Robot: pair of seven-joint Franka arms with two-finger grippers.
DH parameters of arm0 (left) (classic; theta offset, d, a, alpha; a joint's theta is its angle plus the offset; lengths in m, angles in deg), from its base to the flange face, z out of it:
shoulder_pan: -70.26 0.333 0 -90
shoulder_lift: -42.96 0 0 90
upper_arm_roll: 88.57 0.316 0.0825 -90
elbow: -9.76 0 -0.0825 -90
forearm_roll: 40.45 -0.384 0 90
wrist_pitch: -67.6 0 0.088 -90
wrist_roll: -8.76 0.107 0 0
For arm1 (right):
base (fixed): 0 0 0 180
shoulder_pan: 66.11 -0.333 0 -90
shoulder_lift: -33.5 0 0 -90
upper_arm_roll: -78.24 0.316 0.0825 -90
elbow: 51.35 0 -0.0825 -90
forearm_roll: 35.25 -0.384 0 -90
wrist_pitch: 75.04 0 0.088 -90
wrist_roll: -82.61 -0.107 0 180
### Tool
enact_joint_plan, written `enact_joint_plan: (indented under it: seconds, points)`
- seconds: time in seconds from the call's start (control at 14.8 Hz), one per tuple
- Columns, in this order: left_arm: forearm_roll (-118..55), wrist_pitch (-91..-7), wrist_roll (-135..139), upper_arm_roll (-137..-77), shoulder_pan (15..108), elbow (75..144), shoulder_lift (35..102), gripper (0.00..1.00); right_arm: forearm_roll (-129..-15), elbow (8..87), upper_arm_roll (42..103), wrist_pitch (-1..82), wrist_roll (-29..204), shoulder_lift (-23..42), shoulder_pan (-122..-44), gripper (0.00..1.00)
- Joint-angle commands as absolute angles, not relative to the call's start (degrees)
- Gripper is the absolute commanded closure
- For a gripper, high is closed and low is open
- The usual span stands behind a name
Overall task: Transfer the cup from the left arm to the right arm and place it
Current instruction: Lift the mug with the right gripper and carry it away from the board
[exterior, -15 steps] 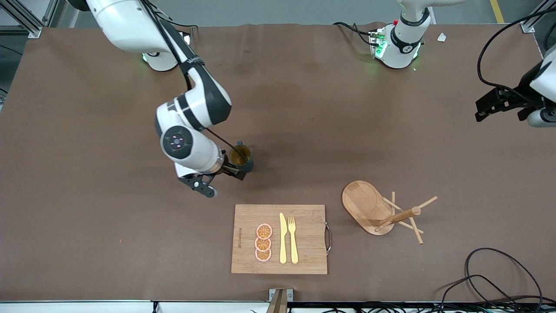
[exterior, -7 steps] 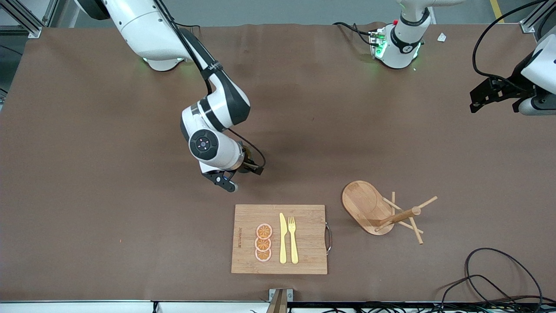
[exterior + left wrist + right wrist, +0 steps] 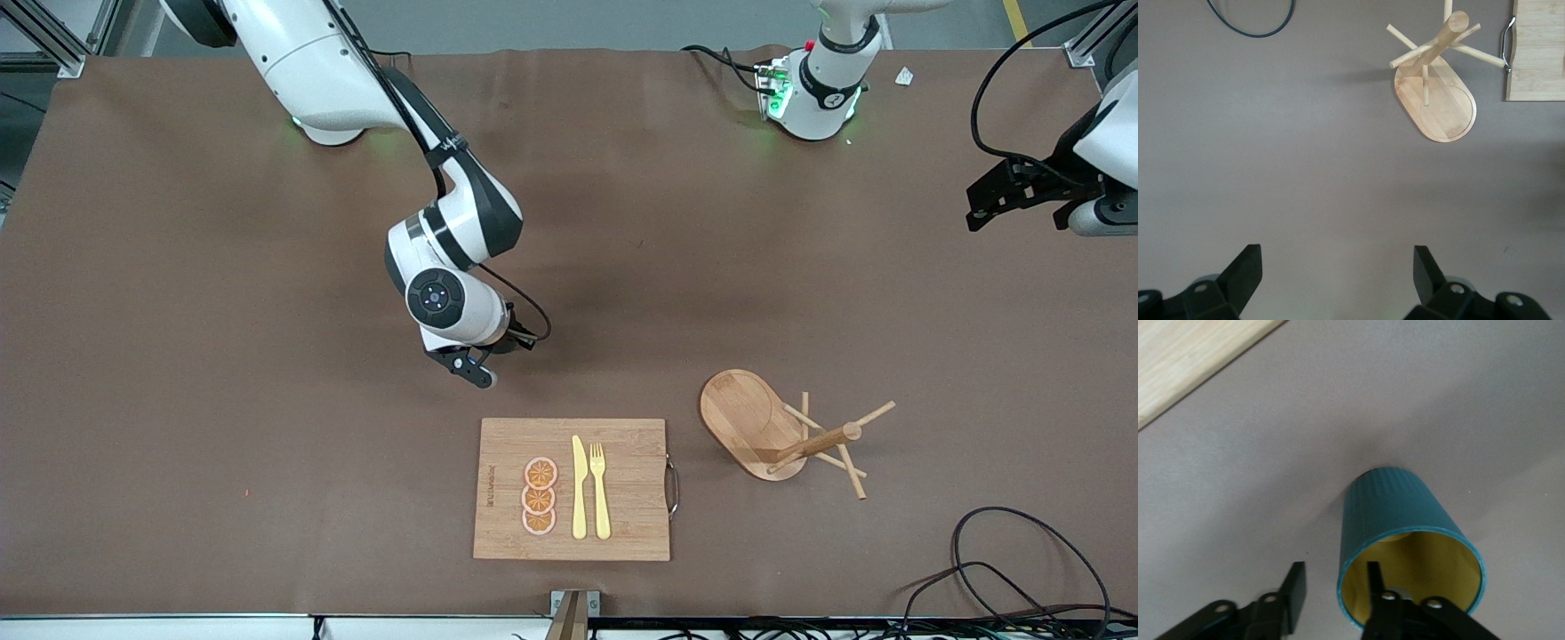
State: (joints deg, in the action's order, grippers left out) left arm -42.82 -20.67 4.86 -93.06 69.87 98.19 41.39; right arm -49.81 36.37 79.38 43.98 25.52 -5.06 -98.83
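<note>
The cup (image 3: 1395,520), dark teal with an ochre inside, stands upright on the brown table; it shows only in the right wrist view and is hidden under the wrist in the front view. My right gripper (image 3: 1335,570) (image 3: 514,341) straddles its rim: one finger (image 3: 1373,583) is inside the cup, the other (image 3: 1295,587) outside, with a gap to the wall. It is closing. My left gripper (image 3: 978,209) (image 3: 1337,267) is open and empty, waiting over the table's left-arm end.
A wooden cutting board (image 3: 631,524) (image 3: 1185,360) lies nearer the front camera than the cup, with orange slices (image 3: 539,496), a knife (image 3: 579,487) and a fork (image 3: 600,489). A tipped wooden peg stand (image 3: 782,431) (image 3: 1436,93) lies beside it. A black cable (image 3: 1022,551) loops near the corner.
My right arm has come down over the cup; the cup, visible in the front view a second ago, is now hidden under the wrist. My left gripper shifted slightly.
</note>
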Motion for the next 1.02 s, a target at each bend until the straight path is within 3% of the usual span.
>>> enact_joint_plan:
  seconds: [0.0, 0.14, 0.27, 0.68, 0.95]
  points:
    - [-42.38, -20.82, 5.77, -92.79, 70.08, 98.17, 40.24, 0.00, -50.55, 37.33, 78.86, 44.23, 27.40, -4.64, -99.15, 0.77]
    - [-42.29, -20.91, 5.77, -92.79, 70.43, 98.00, 40.32, 0.00, -50.55, 37.33, 78.86, 42.83, 31.96, -4.55, -98.37, 0.95]
    - [-42.29, -21.00, 5.77, -92.79, 70.61, 98.00, 40.32, 0.00, -50.11, 36.90, 78.60, 42.03, 35.30, -4.12, -97.75, 1.00]
    - [-42.21, -21.26, 5.86, -92.79, 70.96, 98.00, 40.41, 0.00, -44.06, 36.10, 70.88, 38.07, 61.90, 0.37, -90.64, 1.00]
    - [-42.21, -21.43, 5.86, -92.88, 70.88, 97.82, 40.50, 0.00, -43.52, 36.19, 69.63, 38.16, 82.22, 0.11, -81.16, 0.99]
